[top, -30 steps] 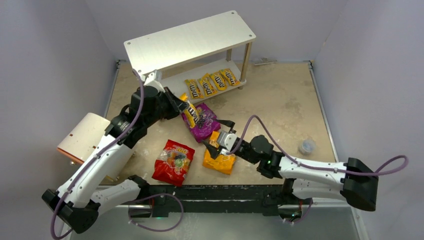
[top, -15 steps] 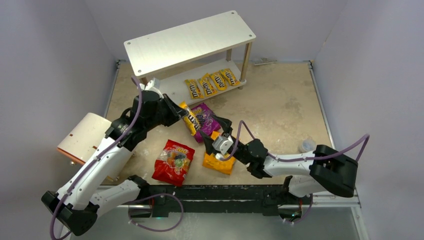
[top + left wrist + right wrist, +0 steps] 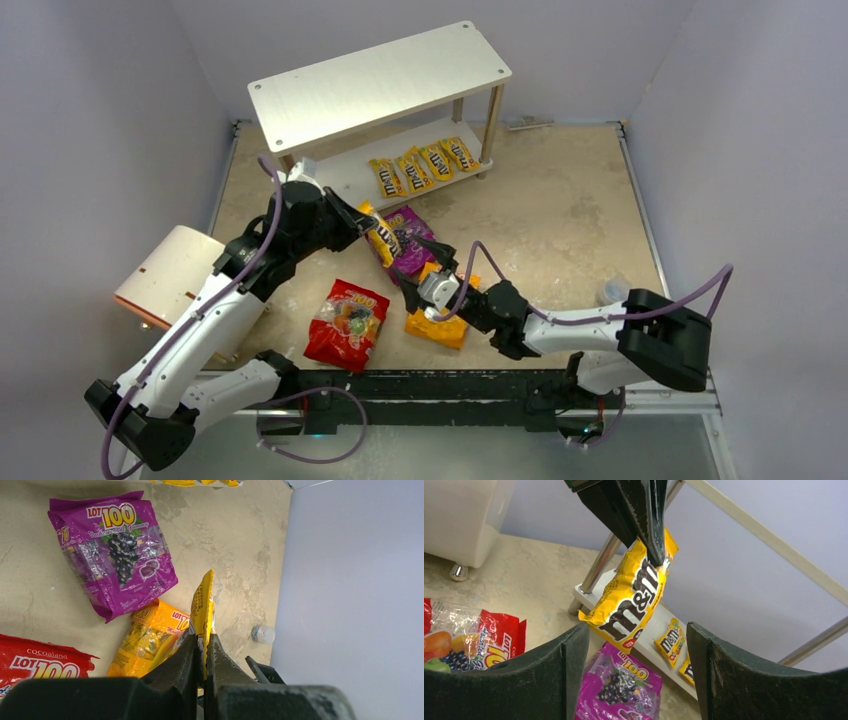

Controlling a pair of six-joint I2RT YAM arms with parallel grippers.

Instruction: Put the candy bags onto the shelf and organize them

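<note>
- Top view: lavender walls enclose a mottled beige tabletop (image 3: pixel 560 200). The shelf (image 3: pixel 380 85) stands at the far edge, left of centre. Four M&M's packets (image 3: pixel 425 163) lie in a row on its lower board, toward the right end. The red pouch (image 3: pixel 347 322) and orange pouch (image 3: pixel 440 325) lie by the near edge, with the purple pouch (image 3: pixel 415 250) beyond them.
- Left wrist view: the left gripper (image 3: pixel 205 647) is clamped on a fifth M&M's packet (image 3: pixel 202 605), pinching its end seam.
- Right wrist view: the right gripper (image 3: pixel 636 645) stands wide apart with nothing in it, facing the dangling fifth packet. That packet looks light, limp and slick, so the flat crimped seam is probably the surest hold. The glossy pouches look soft, with contents that would shift.
</note>
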